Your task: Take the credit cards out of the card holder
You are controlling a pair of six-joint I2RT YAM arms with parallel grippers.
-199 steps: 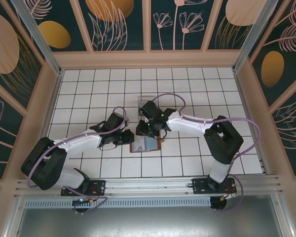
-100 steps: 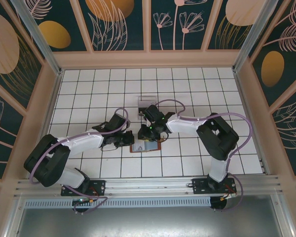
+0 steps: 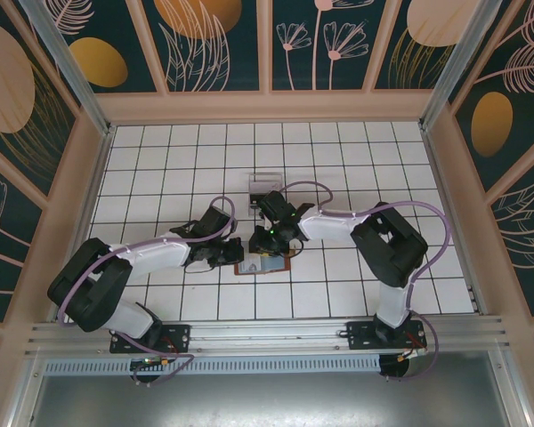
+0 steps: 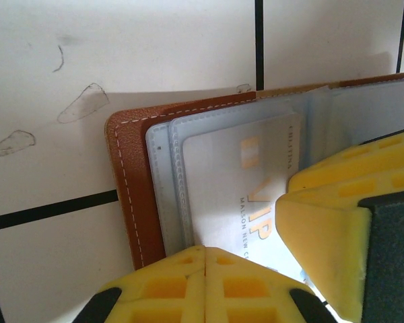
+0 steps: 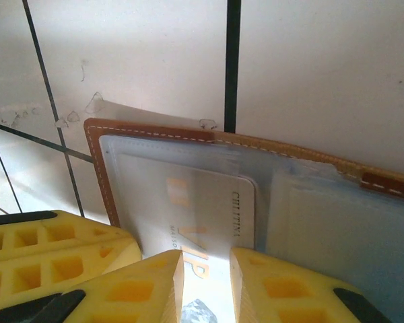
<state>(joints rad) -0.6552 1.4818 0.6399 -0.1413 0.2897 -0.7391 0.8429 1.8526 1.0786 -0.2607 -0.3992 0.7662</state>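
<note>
Card holder (image 3: pixel 263 264) lay open and flat on the white tiled table (image 3: pixel 160 160), near the middle, between my two wrists. Top cam gave layout only: left gripper (image 3: pixel 234 255) at the holder's left edge, right gripper (image 3: pixel 267 242) over its far side, both arms bent in toward it. A pale rectangular item (image 3: pixel 266 183) sat farther back, well apart from the holder. Jaw state wasn't readable from up there.

Left wrist cam filled in detail: brown stitched cover, grey-blue clear sleeves (image 4: pixel 163 195), and one credit card (image 4: pixel 246 195) inside a sleeve, with its gold mark and "VIP" lettering legible. My left fingers (image 4: pixel 155 296) were closed tip to tip, no gap at the seam, sitting over the holder's left part. Couldn't tell if any sleeve material was nipped between them. A yellow finger of the right gripper overlapped the card from the right of that view.

Right wrist cam showed what the left one didn't: my right jaws stood narrowly apart, with the card face visible in the slot between the fingertips (image 5: pixel 155 282), tips down over the card's lower part. Contact with the card: couldn't tell. It also showed the holder's second sleeve panel off to the right, and my left fingers over the holder's left part. The card was in its sleeve, not out. Couldn't tell how many cards sat behind it.
</note>
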